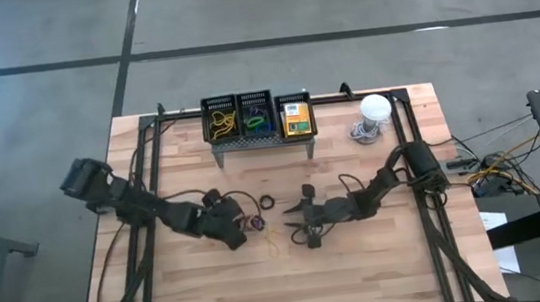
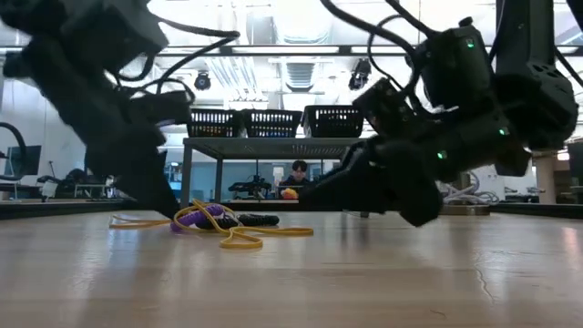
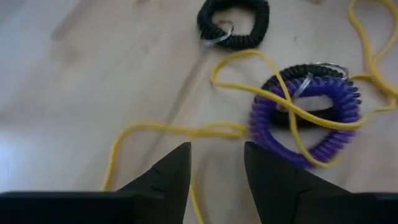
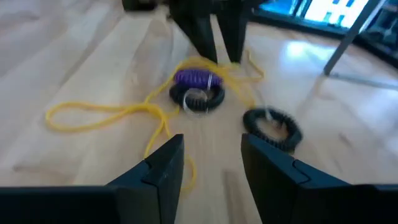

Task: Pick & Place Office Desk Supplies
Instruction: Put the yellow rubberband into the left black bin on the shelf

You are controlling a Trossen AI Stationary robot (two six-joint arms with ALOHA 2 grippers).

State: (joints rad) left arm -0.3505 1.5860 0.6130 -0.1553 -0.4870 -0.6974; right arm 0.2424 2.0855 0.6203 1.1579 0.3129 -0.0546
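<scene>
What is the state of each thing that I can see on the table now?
Left end effector: open, empty, low by the yellow band.
Right end effector: open, empty.
Yellow band: loose on the table, lying across the purple coil.
Purple coil: flat, on a black coil.
Separate black coil: flat, alone.
Three baskets: on the stand, filled.

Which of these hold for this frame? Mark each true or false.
1. The left gripper holds the purple coil. False: its fingers stand open, empty, short of it.
2. A yellow band lies across the purple coil. True.
3. The black coil lies apart from the purple one. True.
4. The right gripper is shut on the yellow band. False: open, nothing between its fingers.
5. The stand holds three bins. True.
</scene>
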